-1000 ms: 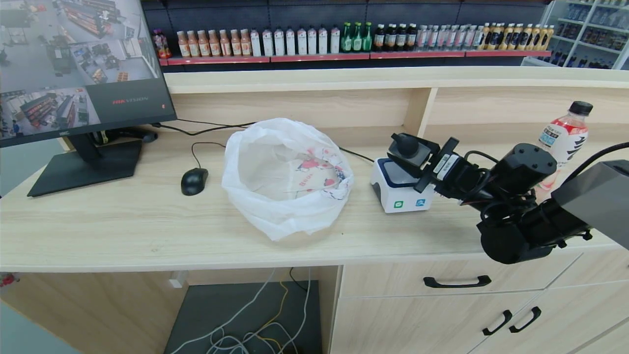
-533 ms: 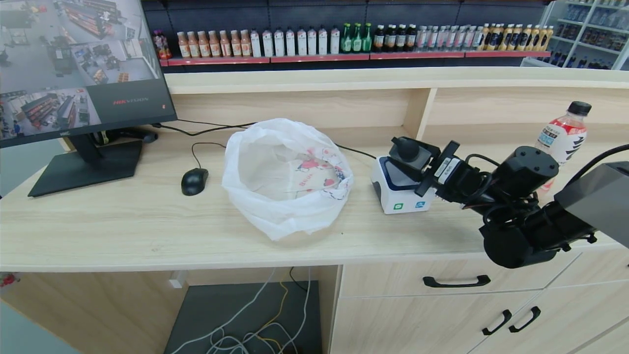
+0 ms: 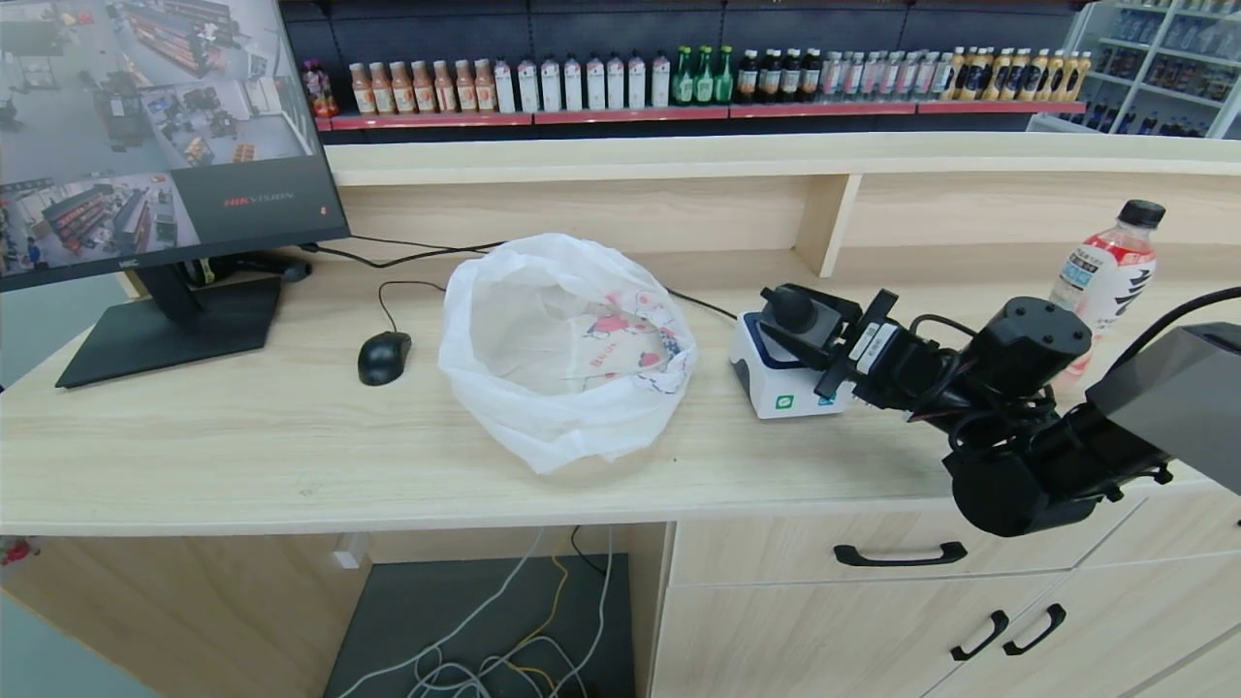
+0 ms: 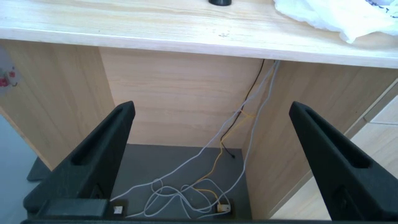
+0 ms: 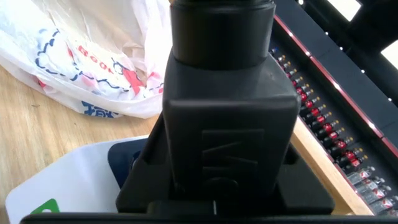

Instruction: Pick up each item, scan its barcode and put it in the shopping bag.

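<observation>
A black square-bodied bottle with a round cap (image 3: pixel 797 308) hangs just above the white box scanner (image 3: pixel 766 376), clenched in the right gripper (image 3: pixel 810 320), near the white plastic shopping bag (image 3: pixel 567 427). If the barcode faces away, the scan would likely fail. The left gripper (image 4: pixel 211 155) gapes, empty.

Bright, even light from overhead falls on the wooden counter (image 3: pixel 242 436); the white shopping bag (image 3: pixel 543 427) throws only a faint shadow beneath. The counter's edge bows at the sides.

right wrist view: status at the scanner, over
Right tool shut on black item, over scanner. Left tool open, below counter edge. Shopping bag open beside scanner, way unblocked.
</observation>
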Controlling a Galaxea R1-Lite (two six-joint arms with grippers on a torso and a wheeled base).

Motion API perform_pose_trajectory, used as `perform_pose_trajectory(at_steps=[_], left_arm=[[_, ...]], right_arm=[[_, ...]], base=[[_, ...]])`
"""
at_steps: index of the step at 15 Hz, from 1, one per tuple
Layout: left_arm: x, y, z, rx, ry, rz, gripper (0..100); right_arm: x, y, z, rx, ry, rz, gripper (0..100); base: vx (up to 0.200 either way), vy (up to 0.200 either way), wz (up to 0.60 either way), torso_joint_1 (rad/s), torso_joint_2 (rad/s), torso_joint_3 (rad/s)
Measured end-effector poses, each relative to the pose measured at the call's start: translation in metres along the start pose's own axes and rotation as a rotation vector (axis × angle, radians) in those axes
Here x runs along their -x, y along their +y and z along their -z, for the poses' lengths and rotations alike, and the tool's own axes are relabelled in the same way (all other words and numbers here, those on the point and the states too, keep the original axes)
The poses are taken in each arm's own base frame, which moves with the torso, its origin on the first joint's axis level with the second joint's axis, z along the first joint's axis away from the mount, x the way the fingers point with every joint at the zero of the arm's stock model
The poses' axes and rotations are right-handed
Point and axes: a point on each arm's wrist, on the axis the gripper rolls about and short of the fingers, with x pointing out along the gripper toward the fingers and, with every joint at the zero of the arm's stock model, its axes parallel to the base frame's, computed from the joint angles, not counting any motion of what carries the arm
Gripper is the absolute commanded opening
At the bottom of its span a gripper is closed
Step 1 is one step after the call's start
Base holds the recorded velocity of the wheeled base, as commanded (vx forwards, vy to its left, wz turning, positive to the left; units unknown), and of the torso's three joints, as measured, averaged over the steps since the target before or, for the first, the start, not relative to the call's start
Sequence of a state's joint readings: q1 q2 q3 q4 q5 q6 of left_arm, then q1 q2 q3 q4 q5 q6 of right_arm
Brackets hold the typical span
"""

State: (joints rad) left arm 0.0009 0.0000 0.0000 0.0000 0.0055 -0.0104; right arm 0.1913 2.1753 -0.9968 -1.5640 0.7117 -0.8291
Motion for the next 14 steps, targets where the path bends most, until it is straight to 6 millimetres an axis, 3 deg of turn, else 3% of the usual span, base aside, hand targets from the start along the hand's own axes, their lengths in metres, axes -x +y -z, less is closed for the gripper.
perform_pose_trajectory(at_steps=[14], left_arm=[[0.000, 0.000, 0.000, 0.000, 0.000, 0.000, 100]], right_arm=[[0.004, -0.009, -0.014, 0.012, -0.009, 0.017, 0]], base=[[0.000, 0.000, 0.00, 0.000, 0.00, 0.000]])
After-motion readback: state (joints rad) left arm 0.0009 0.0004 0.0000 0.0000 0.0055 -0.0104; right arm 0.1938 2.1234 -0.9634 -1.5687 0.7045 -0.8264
